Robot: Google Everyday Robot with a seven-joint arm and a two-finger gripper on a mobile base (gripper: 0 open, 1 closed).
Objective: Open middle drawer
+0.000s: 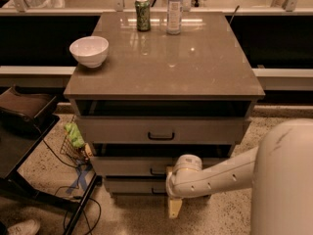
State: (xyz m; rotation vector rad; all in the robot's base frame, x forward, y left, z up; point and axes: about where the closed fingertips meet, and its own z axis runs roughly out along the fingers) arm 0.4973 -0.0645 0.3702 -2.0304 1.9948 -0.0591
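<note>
The middle drawer (pixel 128 166) is the second of three pale flat fronts in the cabinet, with a small dark loop handle (pixel 156 172) at its centre. A dark gap shows above its front. My gripper (pixel 174 205) hangs at the end of the white arm, just right of that handle and in front of the lowest drawer (pixel 131 185). The arm's wrist (pixel 184 171) covers the right part of the middle drawer's front. The top drawer (pixel 122 130) sits above with the same handle.
On the cabinet top (pixel 195 67) stand a white bowl (pixel 89 50), a green can (pixel 143 14) and a clear bottle (pixel 174 8). A dark low table (pixel 24 131), a wire basket with a green thing (pixel 74 136) and floor cables (pixel 78 204) are at the left.
</note>
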